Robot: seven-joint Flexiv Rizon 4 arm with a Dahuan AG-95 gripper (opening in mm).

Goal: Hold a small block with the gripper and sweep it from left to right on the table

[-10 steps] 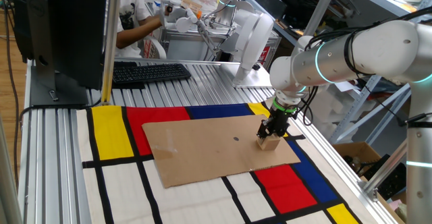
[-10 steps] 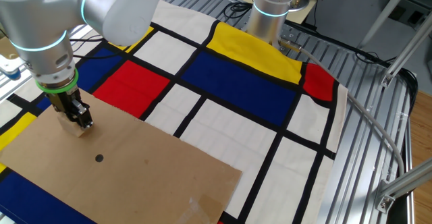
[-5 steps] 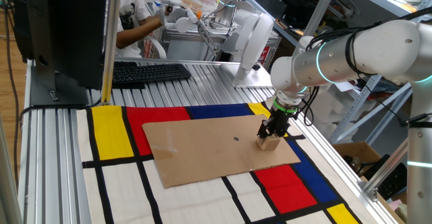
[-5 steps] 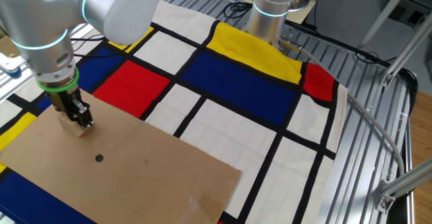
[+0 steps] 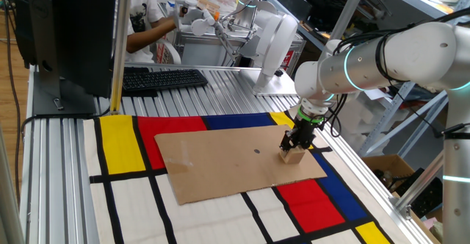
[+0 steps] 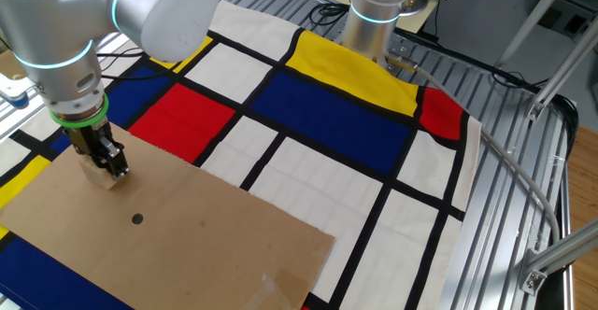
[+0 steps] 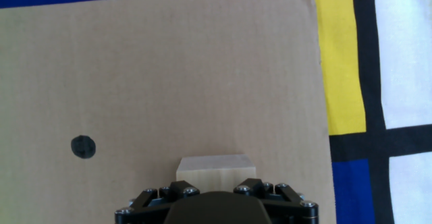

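The small block is a plain tan wooden cube resting on the brown cardboard sheet near that sheet's right edge. My black gripper stands straight above it, its fingers down either side of the cube and shut on it. From the other fixed view the gripper covers most of the block, under a green ring. In the hand view the block shows just ahead of the gripper body. The sheet lies on the table with its coloured mat.
A black dot marks the cardboard to the left of the block. At the table's back stand a keyboard, a monitor and a white device. A second robot base stands beyond the mat.
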